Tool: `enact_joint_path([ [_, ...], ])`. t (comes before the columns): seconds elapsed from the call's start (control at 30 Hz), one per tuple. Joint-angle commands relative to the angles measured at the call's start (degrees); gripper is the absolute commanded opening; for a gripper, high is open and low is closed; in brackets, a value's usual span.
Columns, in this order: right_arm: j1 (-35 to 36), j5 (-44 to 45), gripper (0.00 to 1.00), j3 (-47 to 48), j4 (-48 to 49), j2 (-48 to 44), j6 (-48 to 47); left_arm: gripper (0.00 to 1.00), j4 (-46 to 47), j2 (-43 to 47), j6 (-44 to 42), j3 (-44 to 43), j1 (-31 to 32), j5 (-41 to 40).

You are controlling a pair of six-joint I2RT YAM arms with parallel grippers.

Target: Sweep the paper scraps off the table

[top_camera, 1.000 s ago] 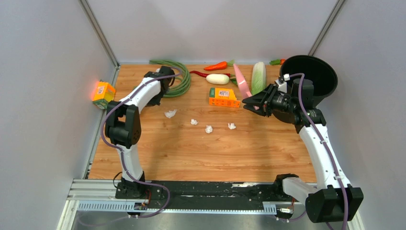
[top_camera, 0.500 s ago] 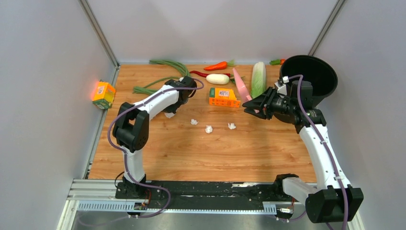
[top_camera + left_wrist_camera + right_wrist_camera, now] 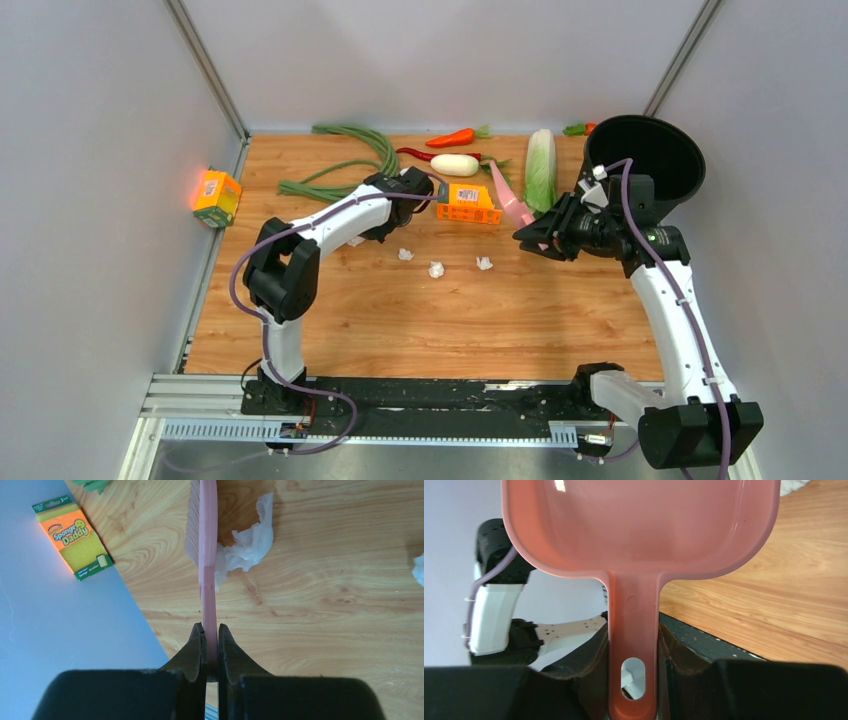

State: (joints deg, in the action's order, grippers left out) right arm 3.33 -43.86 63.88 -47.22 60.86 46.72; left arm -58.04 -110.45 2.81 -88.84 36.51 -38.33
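Left gripper [image 3: 210,635] is seen pinched tight on the handle of a pink brush [image 3: 207,540]. Right gripper [image 3: 632,645] is clamped on the handle of the pink dustpan [image 3: 639,525], which appears to be held clear of the wood.

The paper scraps [image 3: 436,269] are strung in a loose row mid-table [image 3: 450,330]. The largest scrap [image 3: 250,542] lies touching the brush's back, on the side away from the bristles.

For a clean sweep, the bristles should be set on the wood behind that wad. The dustpan lip should be laid flat just past the rightmost wad, and the row then drawn into it in one low stroke.

Against a second ago, the left arm is found swung from the green beans [image 3: 372,150] over to the orange box [image 3: 466,203]. One bean strand is uncovered on the left. The three middle wads are unmoved.
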Motion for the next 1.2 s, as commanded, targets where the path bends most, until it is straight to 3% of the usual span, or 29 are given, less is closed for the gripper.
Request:
enact_joint_path([
  [0.0,0.36,6.23,0.0,3.09,-10.5,0.13,-10.93,0.0,0.47,2.61,-0.87,-0.47,1.8,4.75],
  [0.2,0.36,10.19,0.0,1.52,-15.35,-0.13,-15.95,0.0,2.58,5.94,-2.28,4.19,3.48,8.0],
  [0.93,7.56,14.67,0.0,-2.7,-14.74,0.49,-16.05,0.0,4.6,23.26,-2.72,17.82,9.01,18.45],
  [1.17,11.78,16.78,0.0,-2.88,-13.34,1.54,-14.73,0.0,1.71,19.85,0.0,16.77,10.42,20.04],
])
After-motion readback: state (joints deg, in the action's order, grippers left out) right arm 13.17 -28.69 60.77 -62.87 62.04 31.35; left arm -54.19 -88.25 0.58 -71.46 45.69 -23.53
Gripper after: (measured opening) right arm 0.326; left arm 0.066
